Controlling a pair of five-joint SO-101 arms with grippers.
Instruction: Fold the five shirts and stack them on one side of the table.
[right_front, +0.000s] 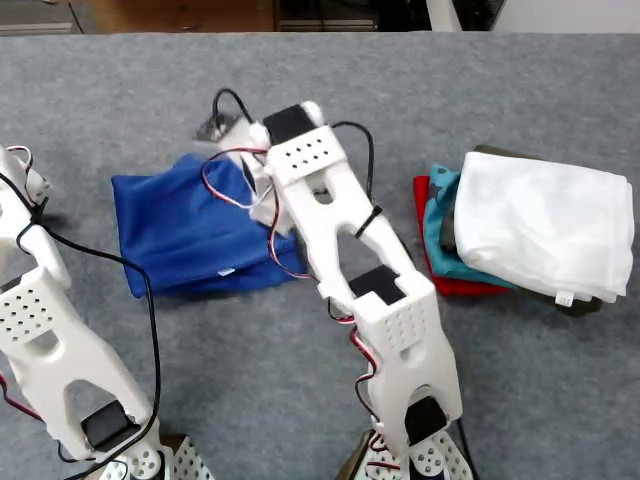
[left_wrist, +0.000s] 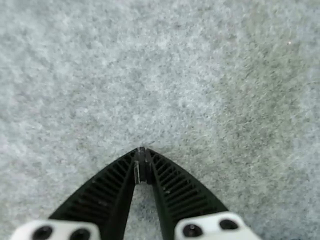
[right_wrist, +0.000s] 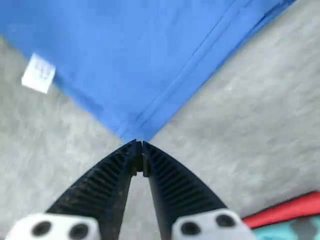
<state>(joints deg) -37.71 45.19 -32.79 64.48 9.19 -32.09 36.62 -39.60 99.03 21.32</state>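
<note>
A blue shirt (right_front: 180, 230) lies folded flat on the grey table (right_front: 250, 390), left of centre. My right gripper (right_wrist: 139, 146) is shut, its tips right at a corner of the blue shirt (right_wrist: 150, 60); I cannot tell whether any cloth is pinched. In the high view the right arm (right_front: 340, 230) stretches over that shirt's right edge and hides the gripper. My left gripper (left_wrist: 141, 152) is shut over bare grey table, with the left arm (right_front: 40, 330) at the left edge. At the right, a white shirt (right_front: 545, 225) tops a stack over teal (right_front: 440, 225) and red (right_front: 450, 284) shirts.
A white tag (right_wrist: 38, 73) sticks out from the blue shirt's edge. Red (right_wrist: 285, 210) and teal (right_wrist: 280, 231) cloth of the stack shows beyond the right gripper. Cables loop off both arms. Bare grey table lies between the arms and along the back.
</note>
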